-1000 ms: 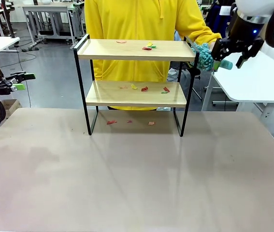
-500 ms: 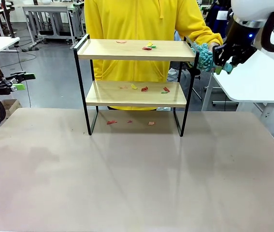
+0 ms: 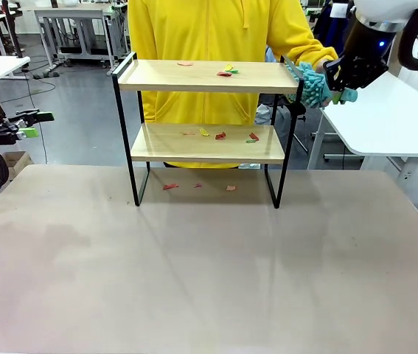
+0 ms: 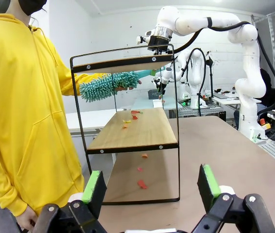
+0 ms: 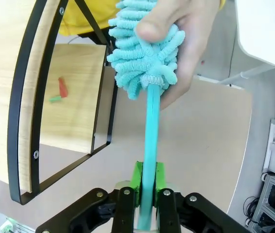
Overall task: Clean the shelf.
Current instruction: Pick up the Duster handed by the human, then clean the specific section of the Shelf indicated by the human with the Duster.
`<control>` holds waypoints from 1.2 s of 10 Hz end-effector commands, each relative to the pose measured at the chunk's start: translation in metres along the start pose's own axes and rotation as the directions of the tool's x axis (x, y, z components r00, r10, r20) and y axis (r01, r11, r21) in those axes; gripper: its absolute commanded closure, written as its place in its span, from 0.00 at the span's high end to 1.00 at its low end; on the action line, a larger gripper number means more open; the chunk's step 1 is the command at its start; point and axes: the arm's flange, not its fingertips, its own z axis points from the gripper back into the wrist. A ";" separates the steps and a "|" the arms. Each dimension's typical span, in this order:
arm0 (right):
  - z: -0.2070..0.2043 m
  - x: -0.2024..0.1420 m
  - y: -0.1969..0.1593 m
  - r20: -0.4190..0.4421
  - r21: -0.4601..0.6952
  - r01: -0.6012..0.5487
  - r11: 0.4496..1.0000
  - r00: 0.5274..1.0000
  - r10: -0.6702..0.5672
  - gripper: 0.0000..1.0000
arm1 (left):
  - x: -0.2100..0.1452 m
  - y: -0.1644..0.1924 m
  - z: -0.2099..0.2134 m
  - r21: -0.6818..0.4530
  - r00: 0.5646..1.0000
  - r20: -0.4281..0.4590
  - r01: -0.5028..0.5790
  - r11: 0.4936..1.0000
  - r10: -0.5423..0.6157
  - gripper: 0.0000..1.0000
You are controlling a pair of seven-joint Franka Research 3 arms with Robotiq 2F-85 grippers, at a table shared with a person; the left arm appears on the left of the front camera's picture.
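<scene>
Edging nearer the shelf, the right gripper [image 3: 339, 90] has moved. Left of the black-framed two-tier wooden shelf [image 3: 172, 76] the left gripper [image 3: 35, 124] hangs released. Right of it the right gripper clenches a fluffy teal duster [image 5: 144, 53] by its handle, a person's hand [image 5: 195, 39] holding its head. Pull only once that hand lets go.

One shelf [image 3: 201, 76], two wooden boards [image 3: 194, 144], one teal duster [image 3: 313, 85], three scraps [image 3: 231, 188] beneath it.

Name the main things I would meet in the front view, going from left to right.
In order: left gripper → shelf → duster → right gripper → white side table.
</scene>
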 end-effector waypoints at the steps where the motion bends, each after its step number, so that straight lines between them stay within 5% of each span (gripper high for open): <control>1: 0.000 0.002 0.006 -0.014 -0.037 0.040 0.999 0.999 -0.041 0.00 | 0.002 0.000 0.000 0.004 1.000 -0.006 0.003 1.000 -0.003 1.00; 3: 0.000 0.008 -0.004 0.066 0.056 0.042 0.998 0.997 -0.045 0.00 | 0.002 0.000 0.000 0.004 1.000 -0.006 0.003 1.000 -0.003 1.00; 4: -0.003 0.000 0.000 -0.008 -0.001 0.014 1.000 1.000 -0.014 0.00 | 0.002 0.000 0.000 0.004 1.000 -0.006 0.003 1.000 -0.003 1.00; 12: -0.003 0.000 0.000 -0.008 -0.001 0.014 1.000 1.000 -0.014 0.00 | 0.002 0.000 0.000 0.004 1.000 -0.006 0.003 1.000 -0.003 1.00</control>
